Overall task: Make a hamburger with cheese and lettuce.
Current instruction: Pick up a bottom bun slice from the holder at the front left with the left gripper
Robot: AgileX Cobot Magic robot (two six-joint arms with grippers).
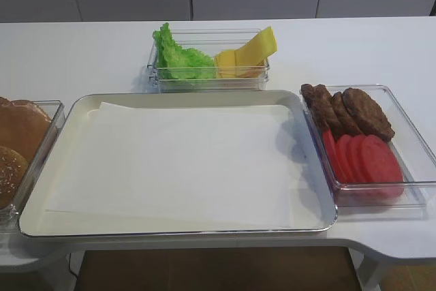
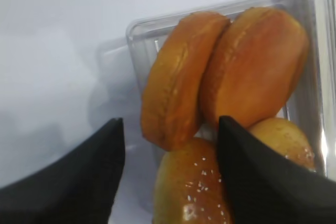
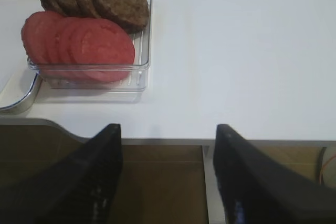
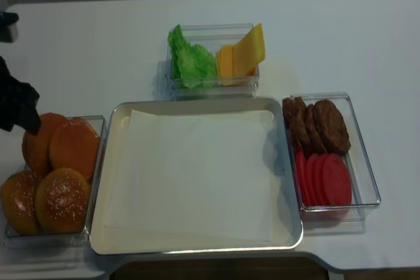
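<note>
The hamburger's plain golden-brown bun halves lean on edge in a clear box at the table's left, behind two sesame buns. My left gripper hovers open above that box, one finger outside its wall and one over the buns, holding nothing. Green frilly lettuce and yellow cheese slices share a clear box at the back. My right gripper is open and empty over the table's front edge, near the patty box.
A large metal tray lined with white paper fills the middle. To its right, a clear box holds dark patties and red tomato slices. The table's front edge runs just beyond the right fingers.
</note>
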